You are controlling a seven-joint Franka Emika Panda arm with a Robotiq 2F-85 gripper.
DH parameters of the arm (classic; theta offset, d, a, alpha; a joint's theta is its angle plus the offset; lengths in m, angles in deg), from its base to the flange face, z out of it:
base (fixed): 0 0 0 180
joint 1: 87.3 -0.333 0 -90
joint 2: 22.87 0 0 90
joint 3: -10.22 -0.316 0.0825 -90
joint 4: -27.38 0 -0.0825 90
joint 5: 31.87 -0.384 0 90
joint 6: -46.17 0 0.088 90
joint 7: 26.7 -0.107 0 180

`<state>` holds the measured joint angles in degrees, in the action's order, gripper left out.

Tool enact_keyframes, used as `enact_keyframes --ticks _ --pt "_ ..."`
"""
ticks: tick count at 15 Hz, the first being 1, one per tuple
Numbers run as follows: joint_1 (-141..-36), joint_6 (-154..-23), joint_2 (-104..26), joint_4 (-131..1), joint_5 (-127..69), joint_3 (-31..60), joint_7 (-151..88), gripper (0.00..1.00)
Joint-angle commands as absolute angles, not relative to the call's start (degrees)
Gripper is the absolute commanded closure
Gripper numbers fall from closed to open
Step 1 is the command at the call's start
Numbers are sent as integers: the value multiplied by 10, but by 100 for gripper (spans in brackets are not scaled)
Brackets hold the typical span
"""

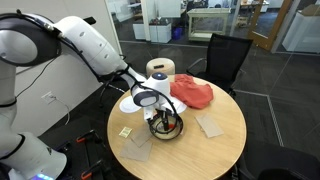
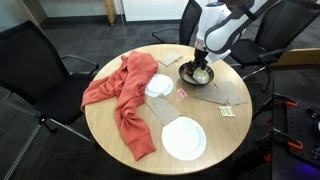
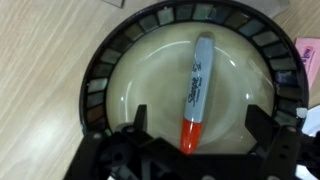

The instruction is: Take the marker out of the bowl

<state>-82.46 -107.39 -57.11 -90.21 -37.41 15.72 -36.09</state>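
In the wrist view a marker with a grey barrel and red-orange cap lies inside the bowl, which has a dark tiled rim and a pale shiny inside. The capped end points toward my gripper. The fingers are spread wide, one on each side of the cap end, not touching it. In both exterior views the gripper hangs straight down into the bowl on the round wooden table. The marker is partly hidden by the gripper there.
A red cloth lies on the table beside the bowl. A white plate sits near the table edge, a smaller white dish by the cloth. Flat square napkins lie around. Office chairs ring the table.
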Motion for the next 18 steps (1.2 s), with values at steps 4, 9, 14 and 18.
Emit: enact_keyframes --ticks 4,9,14,18 --pt "-844 -1081 -606 -871 -363 178 -378 0" --pt "-849 -1082 -624 -858 -362 183 -379 26" --pt "-854 -1079 -635 -847 -362 186 -381 64" --pt "-859 -1078 -639 -842 -362 187 -386 95"
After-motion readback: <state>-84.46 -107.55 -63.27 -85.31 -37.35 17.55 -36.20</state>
